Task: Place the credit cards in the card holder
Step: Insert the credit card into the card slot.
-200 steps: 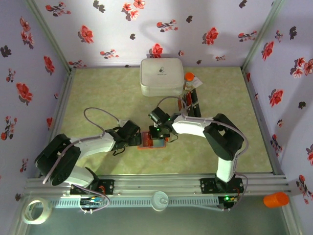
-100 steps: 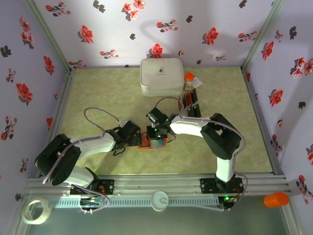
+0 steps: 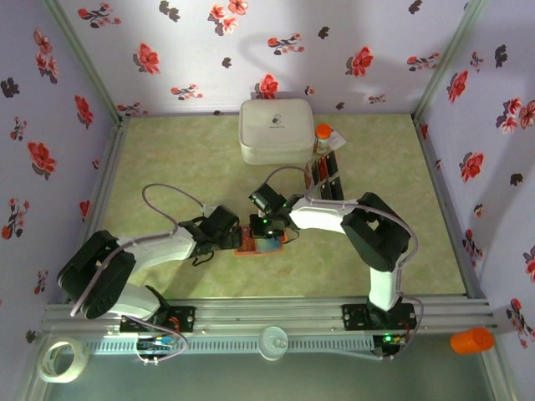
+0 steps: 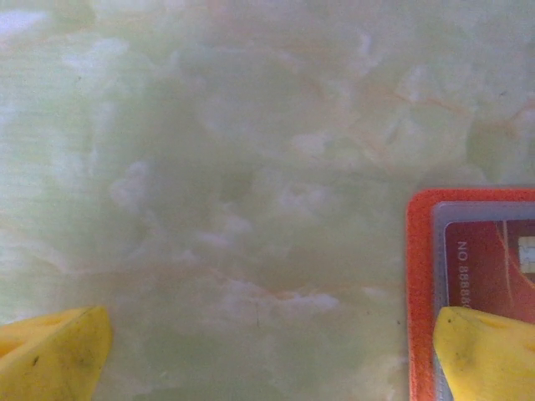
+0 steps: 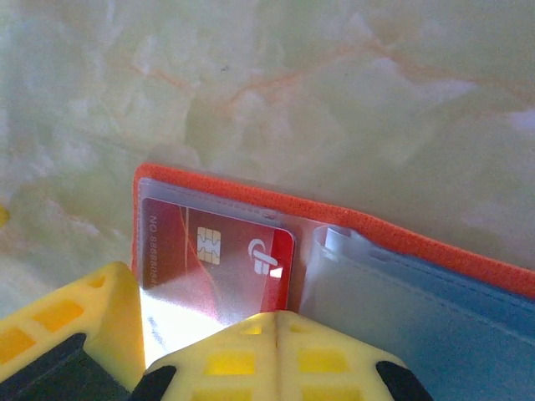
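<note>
the card holder [image 3: 249, 248] is lying open mid-table, with a red card [image 5: 219, 251] sitting almost fully inside its clear sleeve [image 5: 251, 219]. the left gripper [image 4: 267, 355] is spread wide, one finger [image 4: 485, 355] pressing on the holder's orange edge at 3 o'clock. the right gripper [image 5: 167, 326] is crowding the card's near edge with its fingers close together; whether it is gripping cannot be told. seating the card well probably means pushing it flat toward 12 o'clock while the left is pinning the holder. spare cards [image 3: 326, 174] are waiting at 1 o'clock.
</note>
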